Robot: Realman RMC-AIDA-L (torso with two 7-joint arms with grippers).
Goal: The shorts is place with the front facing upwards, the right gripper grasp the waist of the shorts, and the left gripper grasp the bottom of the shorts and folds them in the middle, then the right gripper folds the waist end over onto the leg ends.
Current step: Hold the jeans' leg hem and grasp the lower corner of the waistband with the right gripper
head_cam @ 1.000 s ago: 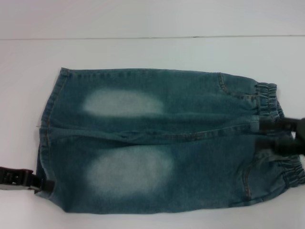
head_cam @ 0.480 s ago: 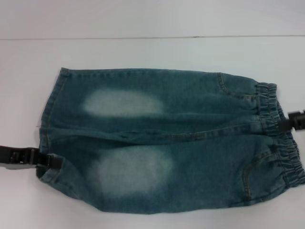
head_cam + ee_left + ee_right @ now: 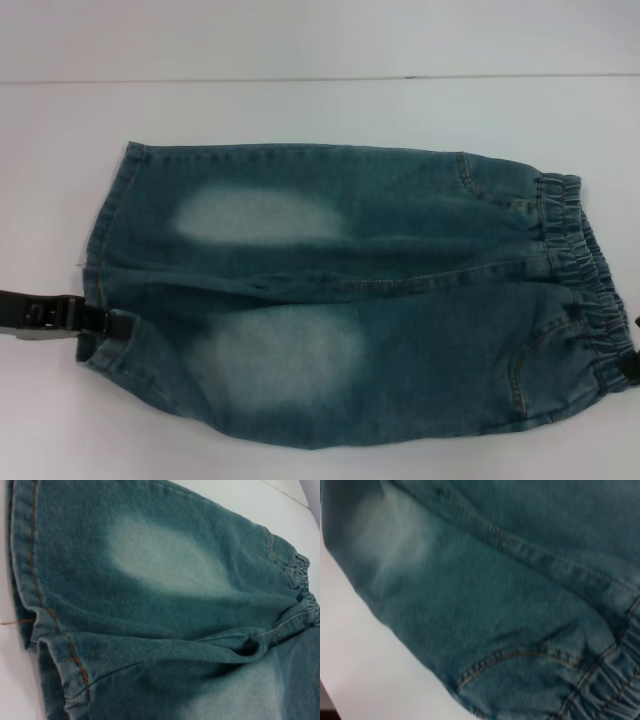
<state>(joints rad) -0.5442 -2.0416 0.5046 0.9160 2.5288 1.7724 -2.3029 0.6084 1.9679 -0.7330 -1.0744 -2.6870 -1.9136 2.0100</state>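
Observation:
The shorts (image 3: 330, 290) lie spread on the white table, front up with pale thigh patches. The bottom of the shorts (image 3: 100, 250), the leg ends, is at the left. The waist of the shorts (image 3: 580, 270) is at the right. My left gripper (image 3: 105, 325) is shut on the near leg's hem corner, which is raised and curled inward. Only a dark sliver of my right gripper (image 3: 634, 365) shows at the picture's edge, beside the near end of the waistband. The left wrist view looks along the stitched hem (image 3: 35, 580) toward the waist (image 3: 305, 585). The right wrist view shows denim and the gathered waistband (image 3: 605, 690) close up.
The white table (image 3: 300, 110) runs all round the shorts, and its far edge meets a pale wall at the back. A strip of bare table (image 3: 365, 670) lies along the shorts' near side.
My left gripper has moved away from the table's near edge, pulling the near hem corner with it. My right gripper has left the middle of the waistband for the frame's right edge.

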